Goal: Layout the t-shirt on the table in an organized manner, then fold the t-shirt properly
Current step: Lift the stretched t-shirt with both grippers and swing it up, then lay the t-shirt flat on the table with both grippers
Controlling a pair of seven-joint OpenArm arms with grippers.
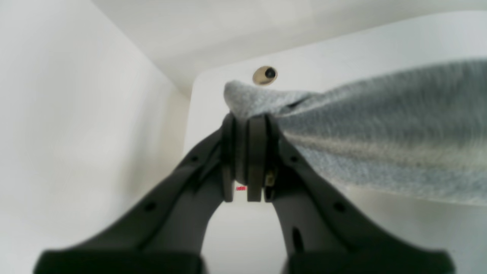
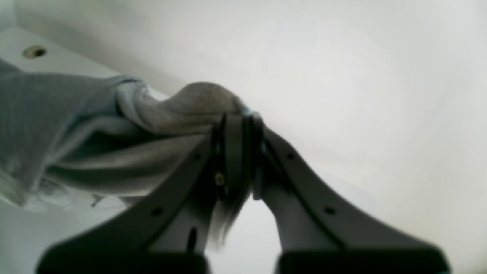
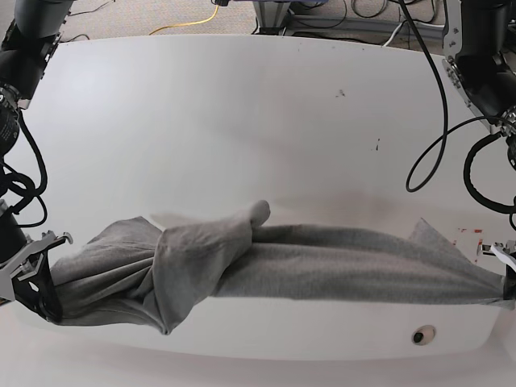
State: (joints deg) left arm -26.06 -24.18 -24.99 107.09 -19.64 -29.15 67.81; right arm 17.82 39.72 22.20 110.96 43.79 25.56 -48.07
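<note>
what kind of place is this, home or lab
Most likely a robotics lab or test workspace, not a home. A large white smooth table sits between two black robot arms, loose cables trail over its far edge, and a heather-grey cotton t-shirt is stretched between the two arms.

Your left pincer (image 1: 245, 125) is clamped tight, jaws together, with grey cloth pinched at the tips. Your right pincer (image 2: 237, 125) is likewise closed on cloth. In the base view both arms are raised well above the table at opposite sides, well apart.
</note>
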